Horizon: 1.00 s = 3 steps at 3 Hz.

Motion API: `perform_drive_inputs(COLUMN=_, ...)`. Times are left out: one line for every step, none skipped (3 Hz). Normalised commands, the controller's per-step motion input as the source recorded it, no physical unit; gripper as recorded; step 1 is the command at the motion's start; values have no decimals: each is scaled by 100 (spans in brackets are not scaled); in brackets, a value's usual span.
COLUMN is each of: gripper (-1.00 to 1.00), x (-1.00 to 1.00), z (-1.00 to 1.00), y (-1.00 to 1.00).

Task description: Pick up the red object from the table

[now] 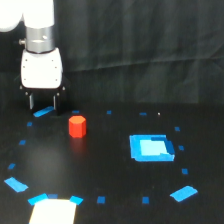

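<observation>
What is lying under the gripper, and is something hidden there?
Below the gripper, a small blue tape strip lies on the black table. The red object stands apart, right of the gripper in the exterior view, not under it. The table surface behind the dark fingers is covered.

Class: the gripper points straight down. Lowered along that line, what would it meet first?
Probably the bare table by a blue tape mark, not the red object right of the gripper in the exterior view; depth is uncertain.
</observation>
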Motion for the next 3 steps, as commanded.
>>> perform_drive_inputs(gripper=12, x=100, z=-64, y=-100)
perform_drive_inputs(gripper=6, x=100, z=-100, y=-100)
perform_drive_inputs(gripper=100, x=100, z=-88, y=-100)
